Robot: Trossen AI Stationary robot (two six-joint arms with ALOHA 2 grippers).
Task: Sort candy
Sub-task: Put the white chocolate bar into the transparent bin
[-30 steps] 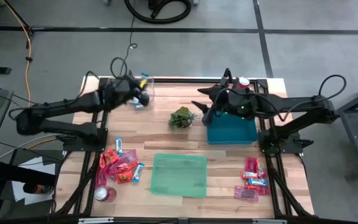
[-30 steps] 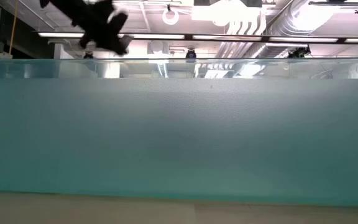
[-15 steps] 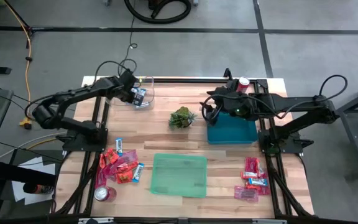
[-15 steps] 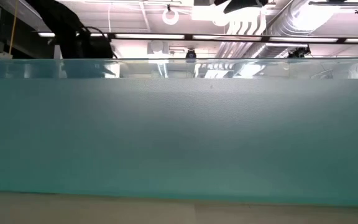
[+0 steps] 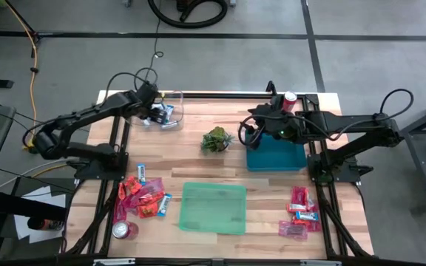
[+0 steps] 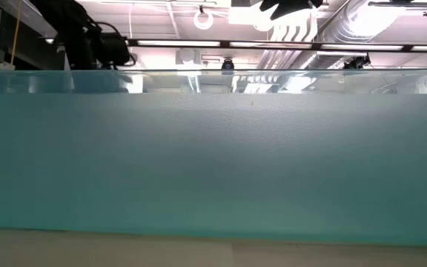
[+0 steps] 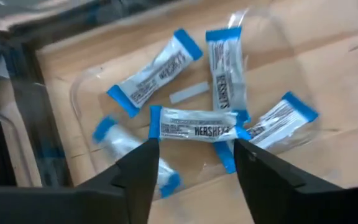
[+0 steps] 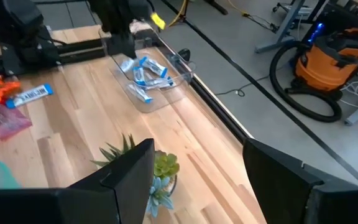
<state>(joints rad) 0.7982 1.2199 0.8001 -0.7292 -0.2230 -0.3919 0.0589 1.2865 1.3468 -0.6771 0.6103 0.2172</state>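
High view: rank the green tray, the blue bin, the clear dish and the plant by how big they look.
1. green tray, largest.
2. blue bin, though the right arm covers part of it.
3. clear dish, though the left gripper hides part of it.
4. plant, smallest.

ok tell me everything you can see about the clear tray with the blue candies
The clear tray is a shallow see-through plastic dish with rounded corners, sitting flat on the wooden table at its far left corner, near the edge. Five blue-and-white candies lie loose in it, some overlapping, plus a small pale scrap. The open left gripper hangs just above it, with one candy below its fingers; whether they touch the tray cannot be told.
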